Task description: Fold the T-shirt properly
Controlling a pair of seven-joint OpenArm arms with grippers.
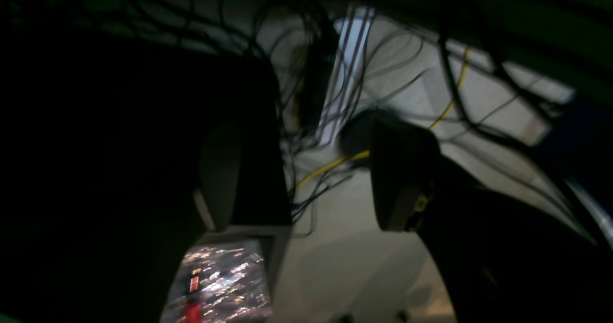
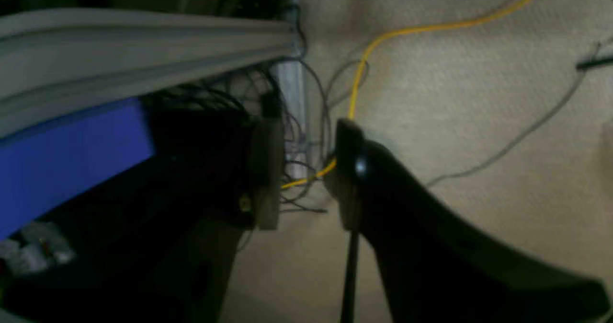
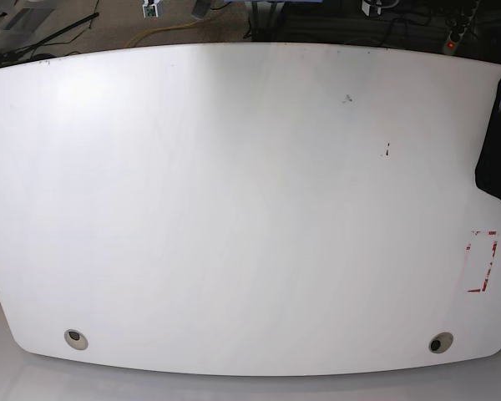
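White counter [image 3: 234, 209] lies under the base camera, a black T-shirt [image 3: 497, 146] at its right edge.

Both claws hang off the counter over the floor: the left claw [image 1: 306, 174] gapes wide over tangled cables [image 1: 335, 98], the right claw [image 2: 306, 179] stands partly open, empty, before a yellow cable [image 2: 383, 40]. Red tape marks [image 3: 483, 261] sit near the T-shirt.

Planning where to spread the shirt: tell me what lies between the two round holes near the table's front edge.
Nothing: in the base view, the white table between the left hole and the right hole is bare.
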